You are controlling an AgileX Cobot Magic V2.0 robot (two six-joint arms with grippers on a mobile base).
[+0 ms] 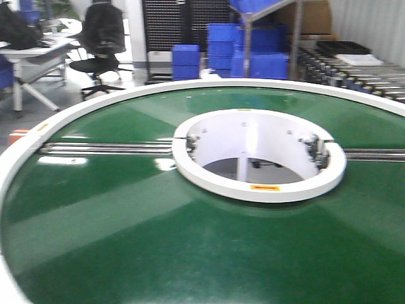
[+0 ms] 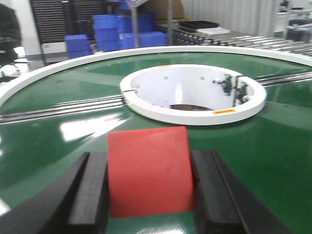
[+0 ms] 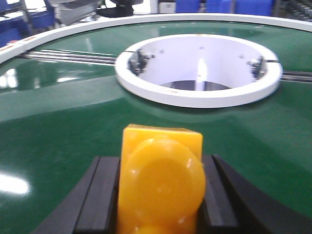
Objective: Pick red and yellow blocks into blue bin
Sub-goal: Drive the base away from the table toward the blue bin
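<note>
A round green worktop (image 1: 126,240) fills all three views, edged by a white border, with metal rails running across it. At its centre sits a raised white ring (image 1: 209,180) around an open well. Stacked blue crates (image 1: 185,61) stand behind the worktop.

In the left wrist view, the left gripper (image 2: 150,168) is closed partway, and its two black fingers (image 2: 92,190) press the side faces of the red cube (image 2: 148,170). The cube turns one flat face to the camera and leans slightly. In the right wrist view, the right gripper (image 3: 160,168) clamps the yellow brick (image 3: 161,180) in the same way. The brick's studded face looks back at the camera, and its long axis appears to run along the fingers, far end toward the ring. Neither block touches the worktop.
</note>
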